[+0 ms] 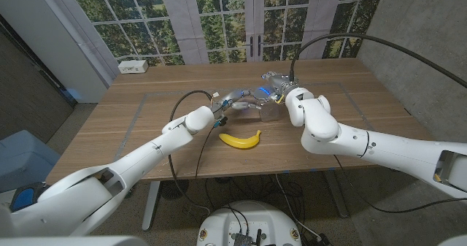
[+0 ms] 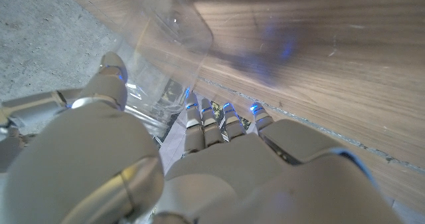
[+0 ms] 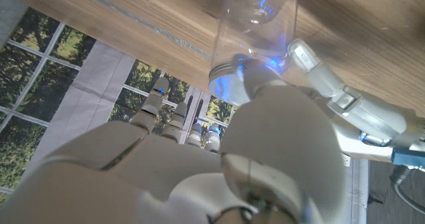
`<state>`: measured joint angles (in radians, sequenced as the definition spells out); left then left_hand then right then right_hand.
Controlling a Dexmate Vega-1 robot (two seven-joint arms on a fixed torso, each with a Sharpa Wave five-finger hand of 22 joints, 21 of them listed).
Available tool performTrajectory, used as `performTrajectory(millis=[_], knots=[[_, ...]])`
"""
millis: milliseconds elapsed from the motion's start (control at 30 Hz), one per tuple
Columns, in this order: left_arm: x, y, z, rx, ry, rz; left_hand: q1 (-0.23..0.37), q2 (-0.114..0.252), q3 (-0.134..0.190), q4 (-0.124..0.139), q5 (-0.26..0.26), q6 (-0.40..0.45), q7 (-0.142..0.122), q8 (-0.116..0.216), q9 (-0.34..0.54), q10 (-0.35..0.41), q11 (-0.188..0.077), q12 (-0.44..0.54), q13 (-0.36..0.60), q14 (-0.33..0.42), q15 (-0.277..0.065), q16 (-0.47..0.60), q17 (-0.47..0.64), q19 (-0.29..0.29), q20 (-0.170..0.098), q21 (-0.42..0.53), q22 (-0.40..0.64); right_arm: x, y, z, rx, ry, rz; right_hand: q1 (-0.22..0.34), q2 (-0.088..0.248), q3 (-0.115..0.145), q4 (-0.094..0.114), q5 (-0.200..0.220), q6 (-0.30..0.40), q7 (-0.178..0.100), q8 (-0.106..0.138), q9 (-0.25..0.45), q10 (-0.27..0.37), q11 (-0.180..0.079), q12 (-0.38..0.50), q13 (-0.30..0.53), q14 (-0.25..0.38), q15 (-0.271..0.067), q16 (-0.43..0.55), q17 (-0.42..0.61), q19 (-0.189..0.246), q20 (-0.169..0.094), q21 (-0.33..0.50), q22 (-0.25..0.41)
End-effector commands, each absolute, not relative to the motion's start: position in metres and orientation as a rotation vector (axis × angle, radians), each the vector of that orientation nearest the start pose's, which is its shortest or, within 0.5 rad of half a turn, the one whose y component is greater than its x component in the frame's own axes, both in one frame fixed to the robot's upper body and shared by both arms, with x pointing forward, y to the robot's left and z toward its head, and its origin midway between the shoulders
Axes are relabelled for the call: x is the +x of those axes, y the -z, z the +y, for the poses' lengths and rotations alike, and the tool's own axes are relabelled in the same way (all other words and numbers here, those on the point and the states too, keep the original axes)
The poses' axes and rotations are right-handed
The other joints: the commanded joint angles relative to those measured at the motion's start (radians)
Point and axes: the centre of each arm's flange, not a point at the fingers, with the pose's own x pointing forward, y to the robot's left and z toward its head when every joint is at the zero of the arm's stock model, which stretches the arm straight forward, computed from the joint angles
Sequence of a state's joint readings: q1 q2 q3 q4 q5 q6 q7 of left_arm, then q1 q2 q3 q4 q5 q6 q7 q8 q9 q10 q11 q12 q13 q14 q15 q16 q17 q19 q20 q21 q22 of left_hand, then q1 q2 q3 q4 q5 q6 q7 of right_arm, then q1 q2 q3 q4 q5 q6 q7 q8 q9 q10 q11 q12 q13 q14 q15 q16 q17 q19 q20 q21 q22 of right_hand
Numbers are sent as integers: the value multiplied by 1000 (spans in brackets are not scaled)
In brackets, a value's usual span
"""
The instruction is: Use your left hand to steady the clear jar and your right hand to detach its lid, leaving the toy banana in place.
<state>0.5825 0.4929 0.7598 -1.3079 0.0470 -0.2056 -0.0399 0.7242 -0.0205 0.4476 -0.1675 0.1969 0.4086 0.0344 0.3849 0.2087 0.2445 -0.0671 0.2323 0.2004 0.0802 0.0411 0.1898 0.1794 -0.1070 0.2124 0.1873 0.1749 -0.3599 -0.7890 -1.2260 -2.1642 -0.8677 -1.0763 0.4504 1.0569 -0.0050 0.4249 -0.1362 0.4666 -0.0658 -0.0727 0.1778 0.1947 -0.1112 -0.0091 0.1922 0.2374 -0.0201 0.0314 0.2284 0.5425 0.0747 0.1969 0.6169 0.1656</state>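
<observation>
My left hand [image 1: 228,105] grips the clear jar [image 1: 249,113], see-through plastic glinting blue, at table centre. My right hand [image 1: 276,87] is open at its lid end. The yellow toy banana [image 1: 240,139] lies at the jar's six o'clock.

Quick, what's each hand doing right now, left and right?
Left hand: grips the clear jar.
Right hand: fingers open at the jar's lid end.

clear jar [image 1: 250,107] standing upright mid-table; yellow toy banana [image 1: 240,139] just in front, apart
</observation>
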Motion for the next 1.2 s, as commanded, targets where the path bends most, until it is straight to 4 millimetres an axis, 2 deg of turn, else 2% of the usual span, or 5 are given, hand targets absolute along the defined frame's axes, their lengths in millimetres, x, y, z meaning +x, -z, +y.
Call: performTrajectory(millis=[33,267,633,967,1200], knots=[[657,7,114,850,458,-677,-29,33,8,10,-1,194,13,6,11,1,-6,-5,3,-8,0,-3,1,-7,2,1,2,538,-58,-119,-1696,120,-68,-38,-6,-39,19,-38,-46,31,2,0,-31,29,4,4,-13,28,-4,-4,3,11,-22,3],[660,6,113,854,458,-678,-31,35,8,10,-1,192,12,4,13,-1,-3,-6,3,-10,0,-3,1,-10,2,1,2,539,-67,-125,-1654,62,12,-179,-56,-114,46,-170,-64,93,18,3,0,69,30,15,6,49,8,-19,14,15,-72,5],[663,6,112,853,457,-674,-33,37,7,8,0,191,13,0,14,-2,-5,-7,3,-12,0,-2,1,-13,2,1,2,545,-84,-140,-1449,-279,64,-327,-137,-233,88,-165,-42,120,28,9,45,98,51,38,52,40,34,-20,87,14,-107,9],[665,5,112,859,456,-673,-35,39,7,7,0,193,12,-2,16,-2,-5,-7,3,-12,1,-1,1,-15,2,1,3,533,-85,-144,-1267,-209,-197,-433,-91,-293,145,-151,30,193,59,19,120,169,84,63,122,74,76,-6,128,17,-139,16],[666,4,111,861,456,-672,-36,40,7,6,0,195,14,-3,16,-2,-4,-7,3,-13,2,-1,1,-16,2,2,3,524,-75,-127,-1329,23,-348,-446,-63,-300,145,-160,81,145,76,26,154,160,97,83,149,68,95,0,207,17,-128,21]])
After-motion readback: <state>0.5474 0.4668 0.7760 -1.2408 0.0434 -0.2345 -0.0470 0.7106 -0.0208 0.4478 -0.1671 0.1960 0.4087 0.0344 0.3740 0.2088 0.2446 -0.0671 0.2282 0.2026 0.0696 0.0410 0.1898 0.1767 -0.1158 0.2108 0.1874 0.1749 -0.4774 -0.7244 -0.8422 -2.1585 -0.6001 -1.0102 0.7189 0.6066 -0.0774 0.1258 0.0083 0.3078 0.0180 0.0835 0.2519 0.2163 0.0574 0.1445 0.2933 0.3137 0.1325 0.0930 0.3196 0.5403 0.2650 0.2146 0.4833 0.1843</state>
